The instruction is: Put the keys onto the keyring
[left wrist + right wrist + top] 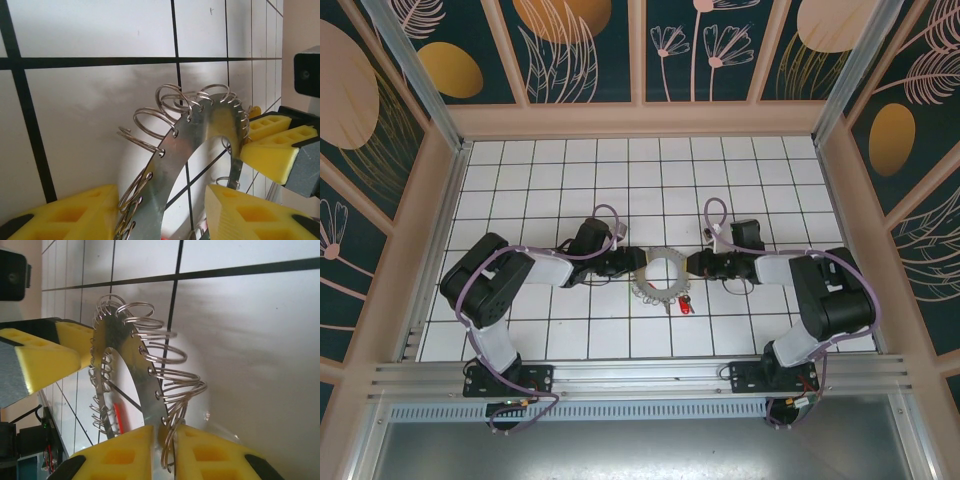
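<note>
keyring (655,296) at the middle of the bench (570,180). right claw (690,266) is closing on its 3 o'clock rim among the wire loops. left claw (632,266) straddles the 9 o'clock rim, jaws apart. red-headed keys (685,306) lie just beside the ring's 5 o'clock.

Table (720,160): white square tiles, thin black grid lines, evenly lit with soft shadows.
Walls (590,60): dark teal panels on the far, left and right sides, printed with pale line-drawn flowers and leaves and gold and peach ovals, set in beige frames.
Corner posts (415,70): silver metal, slanting upward.
Rail (640,375): grooved aluminium along the table's near edge, with a perforated grey strip (650,411) just below.
</note>
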{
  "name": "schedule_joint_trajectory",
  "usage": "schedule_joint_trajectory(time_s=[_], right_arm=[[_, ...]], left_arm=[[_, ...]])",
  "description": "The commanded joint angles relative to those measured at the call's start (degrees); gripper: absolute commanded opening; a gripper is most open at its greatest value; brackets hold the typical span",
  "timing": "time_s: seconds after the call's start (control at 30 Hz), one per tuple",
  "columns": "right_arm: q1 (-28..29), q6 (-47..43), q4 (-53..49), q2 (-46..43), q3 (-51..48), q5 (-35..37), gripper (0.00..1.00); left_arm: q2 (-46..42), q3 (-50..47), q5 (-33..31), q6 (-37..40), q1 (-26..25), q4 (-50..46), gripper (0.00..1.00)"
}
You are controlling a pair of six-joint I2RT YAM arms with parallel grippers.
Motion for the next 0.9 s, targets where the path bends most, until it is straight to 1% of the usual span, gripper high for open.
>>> schedule_joint_trajectory(time_s=[0.0,0.13,0.17,0.2,0.3,0.37,0.4,0.43,0.53,0.6,0.67,0.7,0.73,0.77,0.8,0.83,0.87], right_arm=[[-0.5,-1.1,2.0,-1.6,-0.6,-3.2,0.16],[-0.7,-1.2,1.6,-2.4,-0.4,-3.6,0.09],[-0.8,-1.1,1.5,-2.8,-0.4,-3.5,0.08],[-1.0,-1.0,1.5,-3.5,-0.4,-3.5,0.06],[-1.5,-0.4,1.2,-5.3,0.0,-4.4,0.02],[-1.9,0.2,1.1,-6.7,0.4,-5.0,0.00],[-2.2,0.7,1.3,-7.4,0.5,-5.4,0.00],[-2.6,1.3,1.7,-8.2,0.5,-5.8,0.00],[-3.7,3.4,3.3,-10.4,0.6,-7.0,0.00],[-4.1,4.8,4.3,-11.5,0.7,-7.6,0.00],[-4.5,6.1,5.5,-12.6,1.0,-8.5,0.00],[-4.7,6.9,6.3,-13.0,1.3,-9.3,0.00],[-4.9,7.5,6.7,-13.3,1.5,-9.6,0.00],[-4.9,7.8,7.0,-13.7,1.8,-9.9,0.00],[-5.1,8.5,7.5,-14.2,2.2,-9.9,0.00],[-5.2,9.1,7.7,-14.7,2.7,-10.0,0.00],[-5.2,9.4,7.9,-15.1,3.3,-10.0,0.00]], left_arm=[[1.9,0.0,-0.3,-0.8,-0.4,3.3,0.49],[1.1,0.2,-1.4,-0.7,-0.5,3.1,0.51],[0.6,0.2,-2.1,-0.6,-0.5,2.8,0.53],[0.0,0.2,-2.9,-0.4,-0.5,2.5,0.57],[-2.3,0.4,-5.0,0.8,-0.3,1.1,0.62],[-4.3,0.5,-7.7,1.6,-0.3,-0.6,0.66],[-4.9,0.4,-9.3,2.1,-0.3,-1.2,0.67],[-7.6,0.2,-10.8,2.6,-0.2,-1.7,0.69],[-12.0,-0.5,-15.3,3.6,0.2,-2.9,0.74],[-14.9,-1.1,-18.4,4.3,0.6,-3.7,0.79],[-17.3,-2.1,-20.4,5.0,1.3,-3.5,0.82],[-18.3,-2.6,-20.8,5.1,1.8,-3.2,0.84],[-19.3,-3.1,-20.6,4.9,2.5,-2.7,0.89],[-19.9,-3.5,-19.9,4.8,3.1,-1.7,0.90],[-20.6,-4.3,-18.3,4.5,4.0,0.2,0.91],[-21.3,-4.9,-16.8,4.1,4.8,2.0,0.98],[-21.8,-5.4,-15.9,3.5,5.5,3.5,0.99]])
